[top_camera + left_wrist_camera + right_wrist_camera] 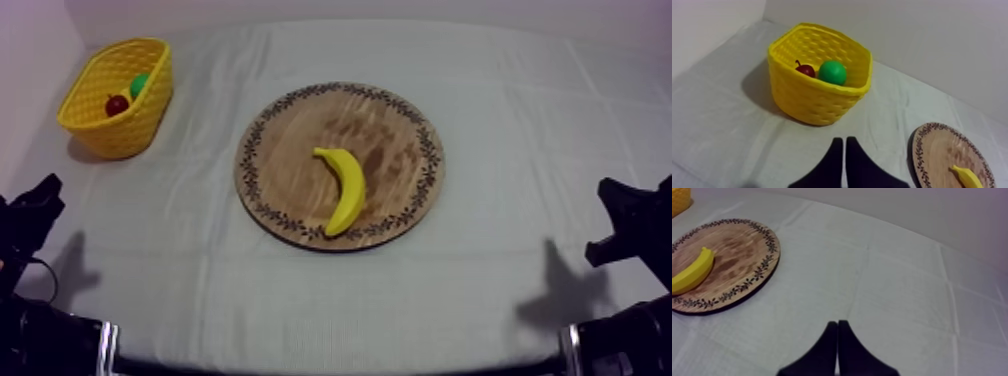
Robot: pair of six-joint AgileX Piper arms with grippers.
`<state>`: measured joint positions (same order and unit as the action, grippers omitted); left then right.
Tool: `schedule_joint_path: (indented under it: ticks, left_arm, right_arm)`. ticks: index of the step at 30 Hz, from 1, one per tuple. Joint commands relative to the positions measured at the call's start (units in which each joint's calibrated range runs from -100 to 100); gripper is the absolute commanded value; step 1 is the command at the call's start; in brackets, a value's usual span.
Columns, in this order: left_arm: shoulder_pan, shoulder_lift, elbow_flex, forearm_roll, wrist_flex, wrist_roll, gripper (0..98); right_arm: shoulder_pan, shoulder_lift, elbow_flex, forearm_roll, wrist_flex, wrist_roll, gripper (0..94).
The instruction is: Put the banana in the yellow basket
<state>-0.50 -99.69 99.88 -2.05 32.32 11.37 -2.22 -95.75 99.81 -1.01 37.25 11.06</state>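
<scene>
A yellow banana (343,189) lies on the round wooden board (390,125) with a patterned rim, at the middle of the table. The yellow basket (118,96) stands at the far left, holding a small red fruit (117,104) and a green round fruit (139,84). My left gripper (40,200) hovers at the left edge; in the left wrist view its fingers (843,148) lie together, shut on nothing, short of the basket (817,75). My right gripper (612,215) hovers at the right; its fingers (837,329) form a narrow wedge, with the banana (692,272) far off.
The grey-white cloth (520,100) covers the table, with open room between board and basket and to the board's right. A pale wall runs behind the table.
</scene>
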Motion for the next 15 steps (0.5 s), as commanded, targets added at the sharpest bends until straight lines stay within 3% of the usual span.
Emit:
schedule_joint_path:
  ticks: [1, 15]
  left_arm:
    - [0.03, -0.05, 0.01, 0.07, 0.42, -0.9, 0.0]
    - [0.28, -0.05, -0.1, 0.07, 0.96, -1.7, 0.0]
  right_arm:
    - [0.0, 0.0, -0.03, 0.01, 0.01, 0.0, 0.3]
    - [0.0, 0.0, -0.03, 0.01, 0.01, 0.0, 0.3]
